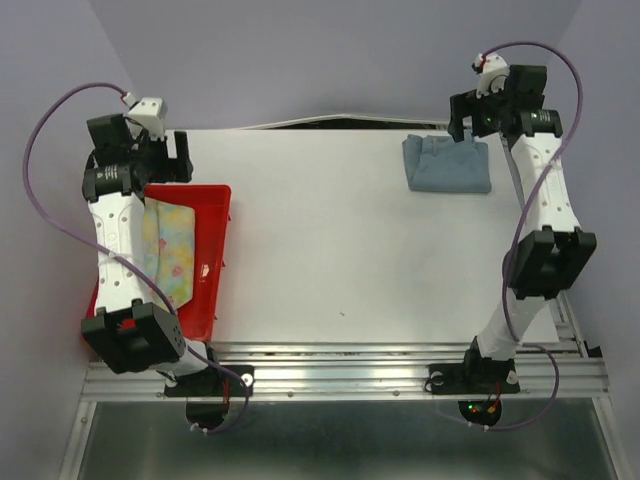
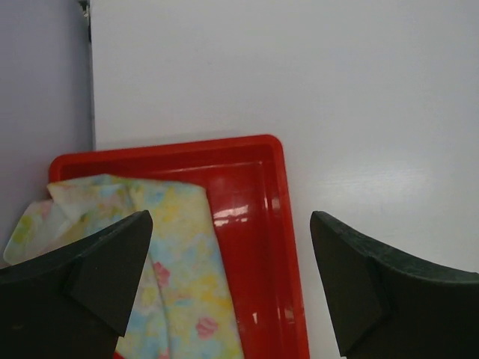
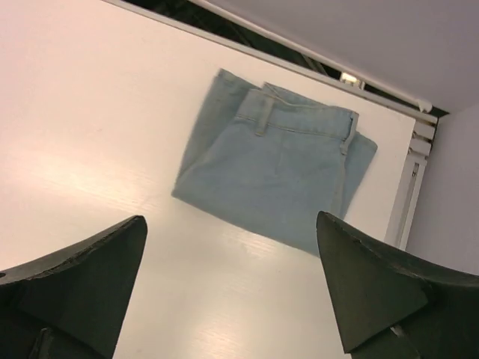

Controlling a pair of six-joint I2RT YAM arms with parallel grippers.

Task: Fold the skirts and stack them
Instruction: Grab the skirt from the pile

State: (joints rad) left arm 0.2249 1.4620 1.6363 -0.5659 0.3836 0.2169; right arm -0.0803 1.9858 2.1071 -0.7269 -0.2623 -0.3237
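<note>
The light blue denim skirt (image 1: 447, 164) lies folded flat at the table's far right corner; in the right wrist view the denim skirt (image 3: 277, 164) shows its waistband. The floral skirt (image 1: 172, 245) rests in the red tray (image 1: 213, 262), partly under the left arm; the left wrist view shows the floral skirt (image 2: 142, 247) over the tray's left part. My left gripper (image 2: 230, 280) hangs open above the tray, holding nothing. My right gripper (image 3: 232, 288) is open over bare table, just short of the denim skirt, empty.
The red tray (image 2: 258, 224) sits along the table's left edge. Purple walls close in on the left, back and right. A metal rail (image 1: 350, 370) runs along the near edge by both arm bases.
</note>
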